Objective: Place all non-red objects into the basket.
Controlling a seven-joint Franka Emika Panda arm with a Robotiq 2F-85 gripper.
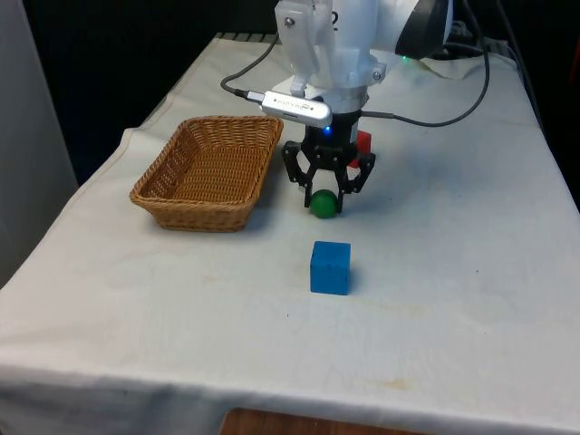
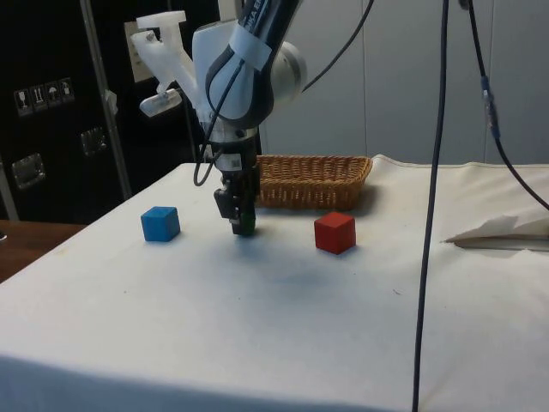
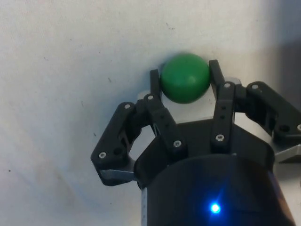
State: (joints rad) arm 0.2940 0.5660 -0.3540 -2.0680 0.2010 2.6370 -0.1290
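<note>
Wrist view: a green ball (image 3: 185, 77) is pinched between the two fingers of the gripper (image 3: 185, 80), down on the white cloth (image 3: 70, 70). In the front view, the wicker basket (image 1: 210, 171) is seen with nothing inside. A blue cube (image 1: 330, 267) and a red cube (image 2: 334, 233) are set apart on the cloth.

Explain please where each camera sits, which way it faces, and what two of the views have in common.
Front view: across the table toward the arm; gripper around green ball, basket on the front view's left, blue cube nearer.
Side view: from the table's side; arm, red cube.
Wrist view: on the wrist, looking down; fingers against the ball.
Front and side views share basket and both cubes.
</note>
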